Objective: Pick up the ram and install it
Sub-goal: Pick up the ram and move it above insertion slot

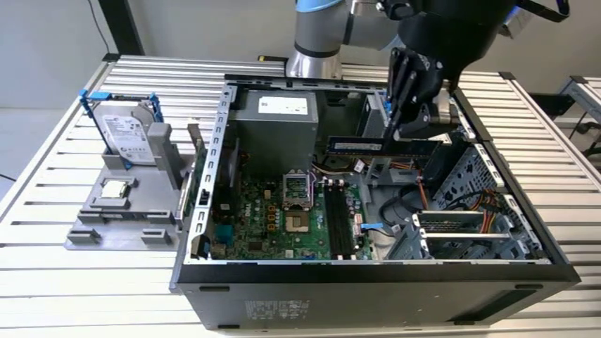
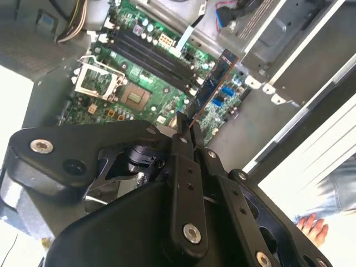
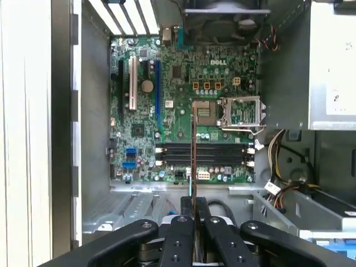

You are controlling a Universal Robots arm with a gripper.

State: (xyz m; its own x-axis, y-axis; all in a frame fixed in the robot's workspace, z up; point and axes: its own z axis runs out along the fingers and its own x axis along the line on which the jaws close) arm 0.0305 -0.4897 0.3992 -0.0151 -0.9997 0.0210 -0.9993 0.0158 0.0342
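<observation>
1. Black fingers (image 3: 182, 233) of the gripper (image 3: 193, 203) are the nearest thing in both wrist views. They are pressed together on the ram (image 3: 193, 150), so the gripper is clenched and is grasping this stick.
2. Seen in the first wrist view, the ram is only a thin line, because its edge is turned to the camera. In the second wrist view (image 2: 214, 83) its flat side with dark chips reaches out from the fingertips.
3. From the exterior view, the gripper (image 1: 399, 130) holds the ram (image 1: 383, 146) level, in the air inside the open computer case (image 1: 376, 278), well above the board and touching nothing else.
4. Under the ram lies the green motherboard (image 3: 183, 83). Its long black memory slots (image 3: 203, 153) run across the direction of the ram, not along it.
5. Next to the slots is the processor socket (image 3: 240, 114) with a metal frame.
6. Further out, a grey power supply (image 1: 272, 123) sits at the back of the case, and a fan (image 3: 222, 16) is at one wall.
7. Outside the case, toward the exterior view's left, a silver hard drive (image 1: 127, 134) in a blue frame stands on a grey holder (image 1: 122, 211) on the slatted metal table (image 1: 56, 282).
8. At the edge of the second wrist view a person's hand (image 2: 311, 225) is visible beyond the case.
</observation>
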